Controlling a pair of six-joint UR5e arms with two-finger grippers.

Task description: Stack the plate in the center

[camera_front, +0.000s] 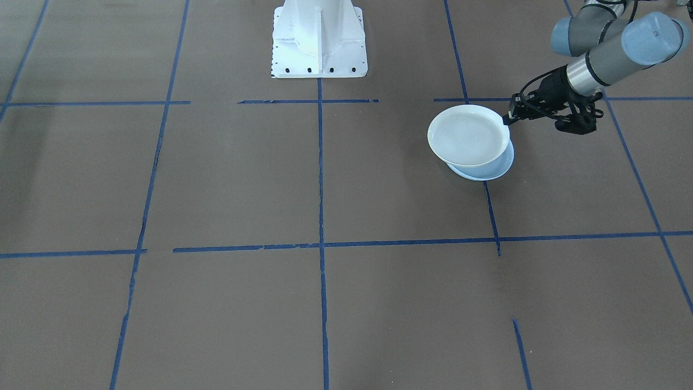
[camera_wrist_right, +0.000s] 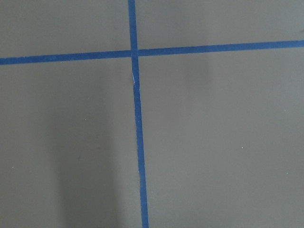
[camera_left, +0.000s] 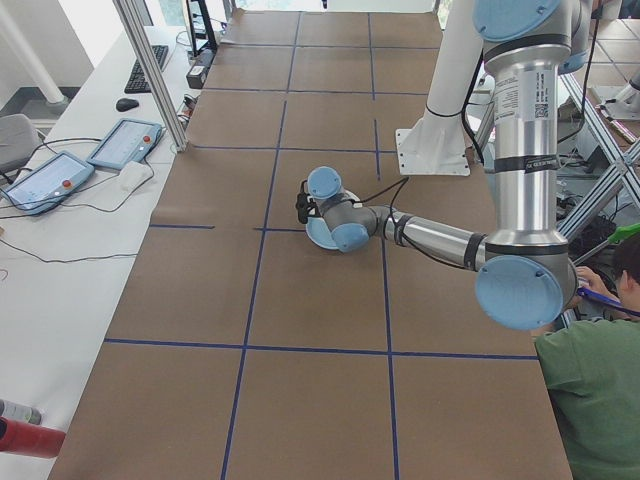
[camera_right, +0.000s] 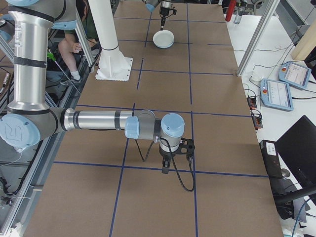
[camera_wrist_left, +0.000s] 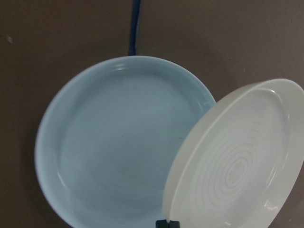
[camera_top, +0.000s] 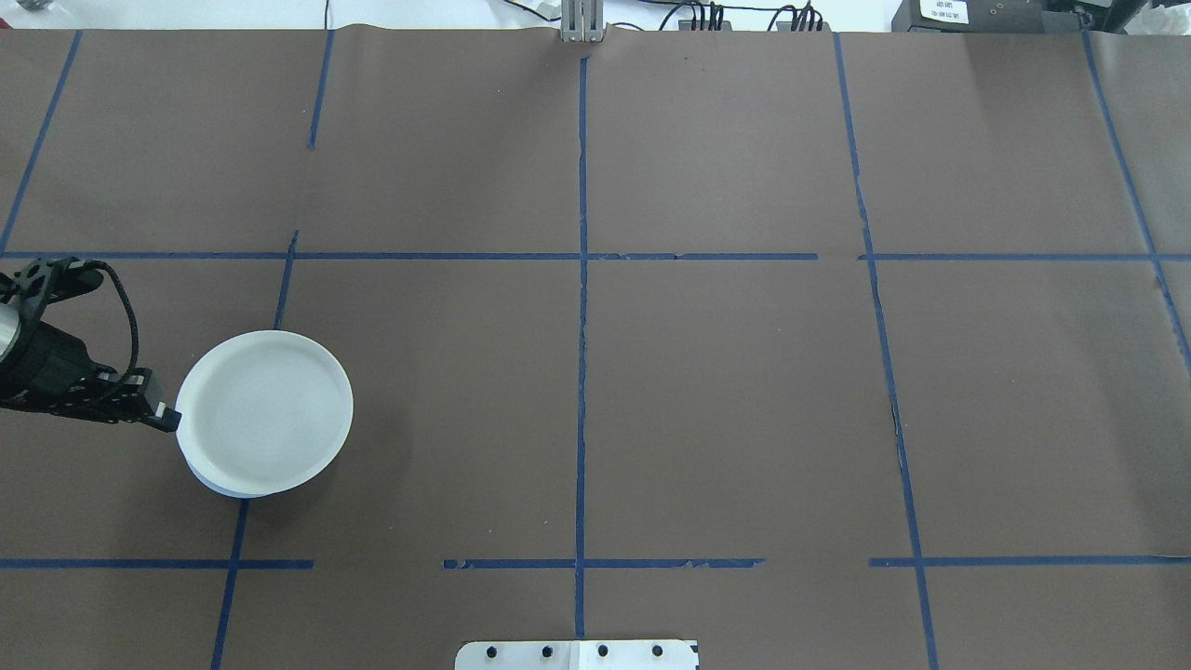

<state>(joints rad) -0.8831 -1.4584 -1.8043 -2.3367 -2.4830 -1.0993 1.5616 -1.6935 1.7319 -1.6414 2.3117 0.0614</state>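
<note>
A white plate (camera_front: pixel 468 135) hangs tilted just above a pale blue plate (camera_front: pixel 487 170) that lies on the brown table. My left gripper (camera_front: pixel 509 118) is shut on the white plate's rim. From overhead, the white plate (camera_top: pixel 265 409) covers nearly all of the blue plate (camera_top: pixel 223 486), with the left gripper (camera_top: pixel 172 419) at its left edge. The left wrist view shows the blue plate (camera_wrist_left: pixel 118 152) flat and empty and the white plate (camera_wrist_left: pixel 237 161) overlapping its right side. My right gripper (camera_right: pixel 165 168) points down over the tape lines far from the plates; whether it is open or shut I cannot tell.
Blue tape lines (camera_top: pixel 582 372) divide the brown table cover into squares. The white robot base (camera_front: pixel 319 38) stands at the table's edge. A seated person (camera_left: pixel 600 390) is beside the robot. Tablets (camera_left: pixel 125 142) lie on the side table.
</note>
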